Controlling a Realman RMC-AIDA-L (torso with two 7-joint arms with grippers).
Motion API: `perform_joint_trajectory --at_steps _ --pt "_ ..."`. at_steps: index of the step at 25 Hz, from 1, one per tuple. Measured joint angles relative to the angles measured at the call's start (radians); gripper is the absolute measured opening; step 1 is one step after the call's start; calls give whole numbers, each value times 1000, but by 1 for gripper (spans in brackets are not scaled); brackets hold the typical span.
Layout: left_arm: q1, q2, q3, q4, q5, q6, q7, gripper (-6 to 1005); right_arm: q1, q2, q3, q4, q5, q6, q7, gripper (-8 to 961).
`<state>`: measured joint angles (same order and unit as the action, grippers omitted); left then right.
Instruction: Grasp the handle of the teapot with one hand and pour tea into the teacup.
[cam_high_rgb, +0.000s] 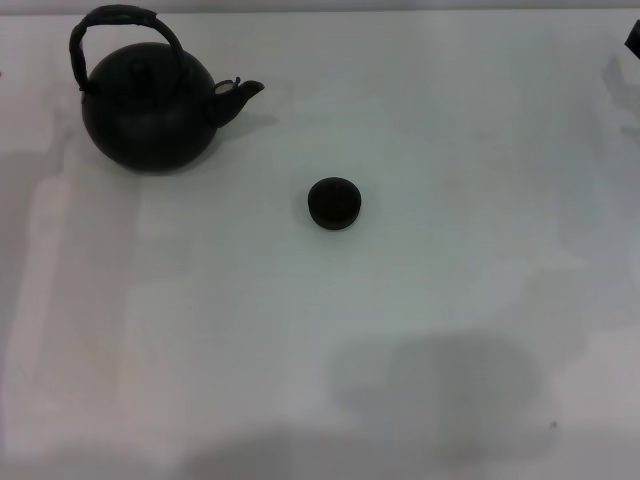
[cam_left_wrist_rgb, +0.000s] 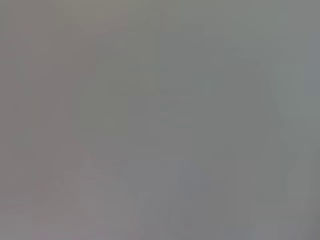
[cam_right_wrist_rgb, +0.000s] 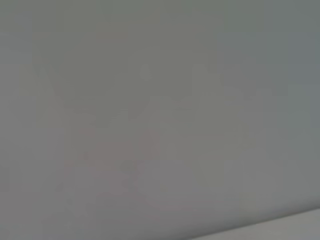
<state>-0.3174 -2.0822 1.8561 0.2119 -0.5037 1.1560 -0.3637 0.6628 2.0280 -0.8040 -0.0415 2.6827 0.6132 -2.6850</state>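
The teapot (cam_high_rgb: 150, 110) is matte black, with its arched handle (cam_high_rgb: 120, 25) black too. The small teacup (cam_high_rgb: 334, 203) is black. The table (cam_high_rgb: 420, 330) is plain white.

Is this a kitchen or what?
Hard to say; it looks more like a plain test table than a kitchen. There is only a white tabletop with a black teapot and a tiny black teacup on it.
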Motion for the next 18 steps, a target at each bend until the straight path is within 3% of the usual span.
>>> perform_joint_trajectory --at_steps 18 --pt "-120 7 0 -87 -86 -184 8 847 40 0 -8 0 -3 19 1 812"
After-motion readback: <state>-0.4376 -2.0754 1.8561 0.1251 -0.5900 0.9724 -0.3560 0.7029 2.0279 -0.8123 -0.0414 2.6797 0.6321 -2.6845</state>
